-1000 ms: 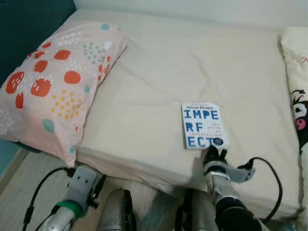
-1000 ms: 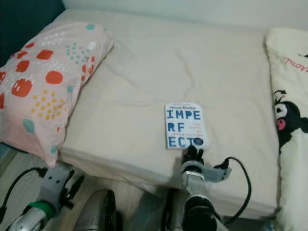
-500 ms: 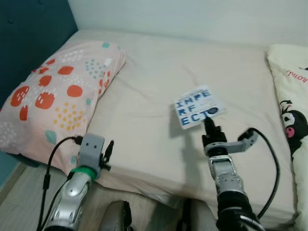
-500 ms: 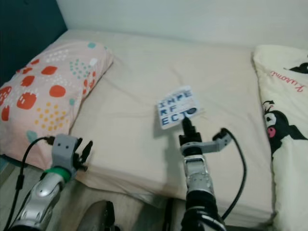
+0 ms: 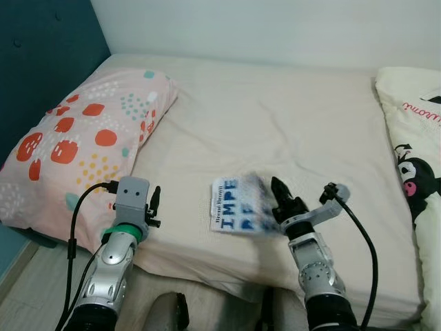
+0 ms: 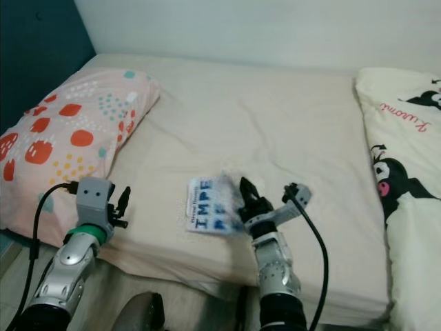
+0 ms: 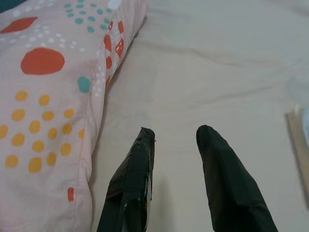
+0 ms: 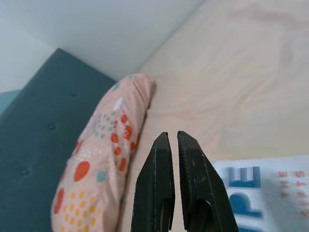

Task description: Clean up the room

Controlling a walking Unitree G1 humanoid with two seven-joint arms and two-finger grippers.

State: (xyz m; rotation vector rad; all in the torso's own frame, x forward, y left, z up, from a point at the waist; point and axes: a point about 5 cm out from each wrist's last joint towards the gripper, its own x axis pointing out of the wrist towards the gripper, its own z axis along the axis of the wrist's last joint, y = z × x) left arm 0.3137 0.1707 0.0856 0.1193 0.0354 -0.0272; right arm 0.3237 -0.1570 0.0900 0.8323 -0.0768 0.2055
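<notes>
Claws, two of them, reach over the near edge of a bed (image 5: 289, 117) covered in a cream sheet. Left claw (image 7: 176, 137) hangs released, its two black fingers (image 7: 133, 174) well apart above bare sheet, just beside the near corner of a pillow and touching nothing. Right claw (image 5: 274, 185) has its fingers drawn nearly together with a thin gap between them; it sits against the right edge of one book (image 5: 238, 205), blurred, white with blue block letters, but whether the fingers pinch the cover cannot be told. Book lies close to the bed's near edge, about midway along it. One pink pillow (image 5: 83, 141), printed with red, yellow and teal dots, fills the left side up to the dark teal headboard (image 5: 41, 62). One cream blanket (image 5: 417, 152) with a black cartoon figure runs along the right edge. Between pillow and blanket, open sheet stretches to the far edge and white wall (image 5: 275, 27).
</notes>
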